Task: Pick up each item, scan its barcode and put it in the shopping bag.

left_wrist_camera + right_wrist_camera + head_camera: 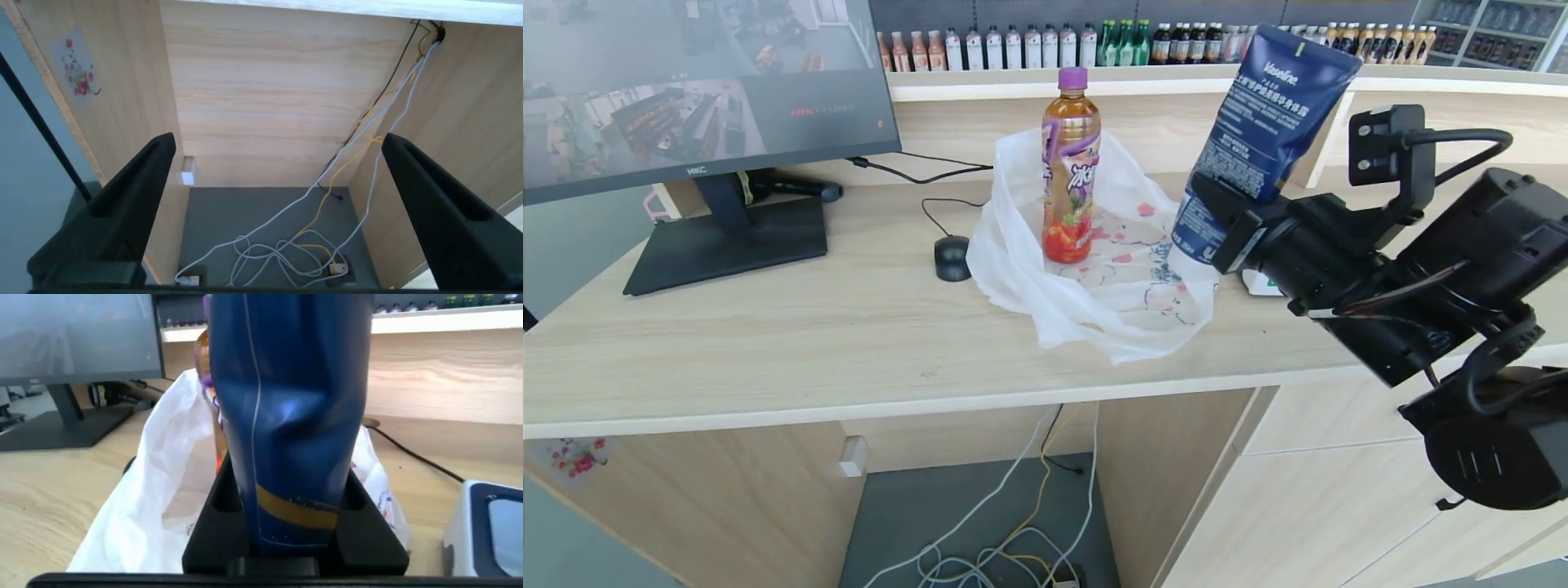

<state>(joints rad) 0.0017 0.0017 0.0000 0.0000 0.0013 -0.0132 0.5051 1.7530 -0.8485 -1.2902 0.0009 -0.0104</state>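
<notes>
Your right tool [1232, 235] is clamped on the blue tube [1262, 139], tilted above the counter [768, 343], just beside the shopping bag [1094, 306]. A tea bottle [1070, 180] stands upright in the bag. Your left tool [278, 163] has its fingers apart.

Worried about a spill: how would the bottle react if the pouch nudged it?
The bottle is tall, narrow and upright on the soft bag, so it would likely tip rather than slide. It looks nearly full, so probably heavy and stiff. Being round, it may roll once down. The pouch in the right gripper hangs close.
</notes>
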